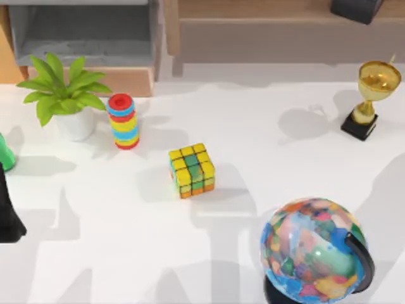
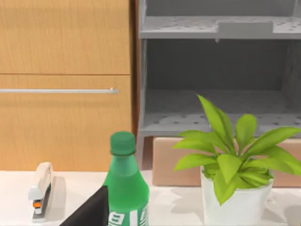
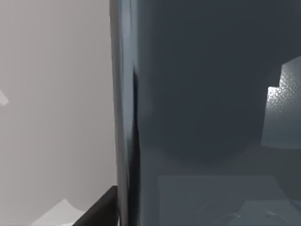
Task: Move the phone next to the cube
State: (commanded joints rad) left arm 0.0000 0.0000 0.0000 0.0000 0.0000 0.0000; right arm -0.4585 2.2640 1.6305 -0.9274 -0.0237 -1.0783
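A: Right gripper (image 3: 126, 211), state?
B: Looks clamped on the phone (image 3: 211, 117). The glossy dark slab sits hard against the wrist camera, and one dark finger (image 3: 101, 211) presses at its thin edge. I judge it held, off the table.

A: Cube?
B: The cube (image 1: 192, 170) is mid-table and well apart from that gripper, on the side toward the other arm. There's a dark block (image 1: 356, 9) at the far corner above the trophy (image 1: 368, 95). Can't tell if it's arm or phone.

A: Left side?
B: The left arm (image 1: 9, 215) is parked at the table's left edge, beside the green bottle (image 2: 124, 188).

A: Risks?
B: A smooth slab pinched by its edge could slip or swing in the jaws on a fast move. The globe (image 1: 316, 250) and the trophy both stand on the gripper's side of the cube, so a low sweep could clip either. Coming down too close would shove the cube or land the phone on top of it. The ring stack (image 1: 123, 120) and the plant (image 1: 66, 95) are beyond the cube, so only an overshoot reaches them.

A: Any text?
B: The bottle has a white label with green letters, cut off at the frame edge and unreadable. No writing on the phone, the globe or the trophy. The stapler (image 2: 41, 190) is blank too.
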